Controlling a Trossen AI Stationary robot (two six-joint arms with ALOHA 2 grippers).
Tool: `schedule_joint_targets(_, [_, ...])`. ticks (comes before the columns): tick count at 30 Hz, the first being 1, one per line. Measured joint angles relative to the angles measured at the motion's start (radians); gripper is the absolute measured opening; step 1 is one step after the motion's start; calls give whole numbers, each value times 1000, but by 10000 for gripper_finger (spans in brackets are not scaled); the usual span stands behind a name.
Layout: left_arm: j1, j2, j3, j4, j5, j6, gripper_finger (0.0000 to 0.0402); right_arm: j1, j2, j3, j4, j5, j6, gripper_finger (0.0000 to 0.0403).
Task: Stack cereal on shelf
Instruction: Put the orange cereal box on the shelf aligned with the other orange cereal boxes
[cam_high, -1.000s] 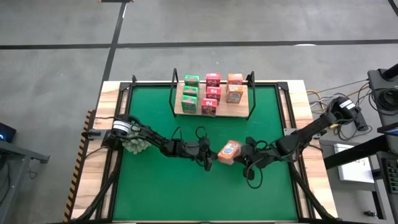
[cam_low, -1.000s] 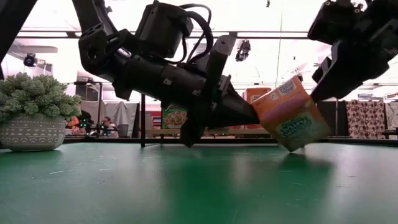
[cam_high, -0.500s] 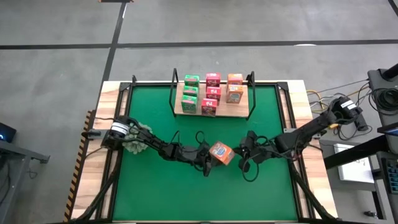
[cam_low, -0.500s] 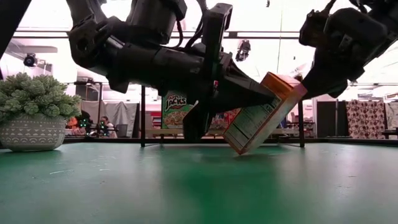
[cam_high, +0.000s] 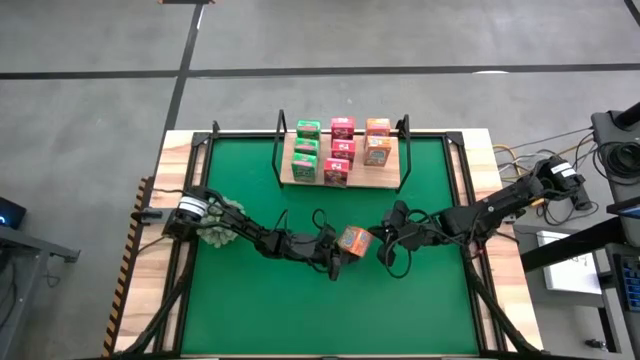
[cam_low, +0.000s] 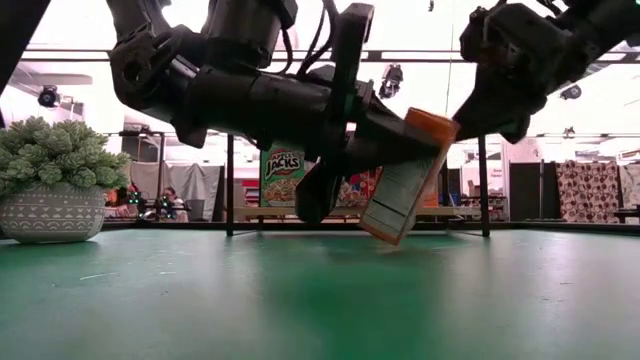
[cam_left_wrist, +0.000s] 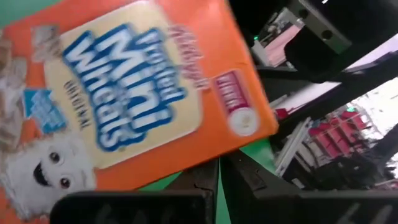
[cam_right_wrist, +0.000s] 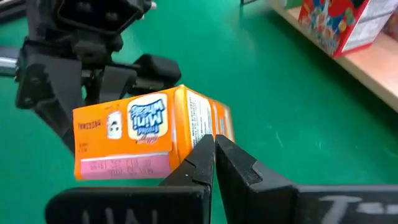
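Observation:
An orange cereal box (cam_high: 354, 240) stands steeply tilted at mid-table, between my two shut grippers. My left gripper (cam_high: 337, 248) is at the box's left and my right gripper (cam_high: 381, 243) at its right. In the low view the box (cam_low: 405, 190) leans with its white narrow side toward the near edge. At the far edge, the shelf (cam_high: 390, 180) is a wooden board between black wire uprights. It carries three green boxes (cam_high: 306, 148), three pink-red boxes (cam_high: 342, 148) and two orange boxes (cam_high: 377, 140). My left gripper presses its shut fingertips (cam_left_wrist: 214, 169) against the box's printed front (cam_left_wrist: 186, 143), coming nearly level from the table's left. The box leans steeply. Whether its lower corner (cam_low: 384, 238) rests on the mat, I cannot tell. My right gripper has its shut fingertips (cam_right_wrist: 214, 144) at the box's narrow white side (cam_right_wrist: 200, 121), slanting down from the table's right. The tips hide the spot itself. In the low view they stand by the box's upper corner (cam_low: 448, 120).
A grey-green spiky plant in a pot (cam_low: 55, 190) stands at the table's left, under my left arm (cam_high: 215, 232). Bare green mat (cam_high: 330, 310) lies between the box and the near edge, and more between the box and the shelf.
The orange box has been tipped and turned. Its front faced up a second ago; now it stands steeply with its narrow side toward the near edge, slightly farther left. My right gripper has gone toward the table's left and up. Both stayed shut.

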Motion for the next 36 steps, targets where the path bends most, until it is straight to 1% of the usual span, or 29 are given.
schedule_joint_targets(5, [0, 0, -1, 11, 0, -13, 0, -8, 0, 26, -16, -2, -11, 9])
schedule_joint_targets(14, [3, -5, -18, 20, 4, -39, 0, -17, 0, 34, -30, -7, -1, 9])
schedule_joint_targets(17, [8, -7, -19, 24, 4, -35, 0, -29, 0, 34, -33, 7, 0, 9])
schedule_joint_targets(28, [34, -38, -39, 26, 74, -19, 0, -51, 1, 34, -33, 16, 2, 9])
schedule_joint_targets(36, [38, -50, -58, 24, 76, -5, 0, -59, 1, 34, -35, 17, -2, 9])
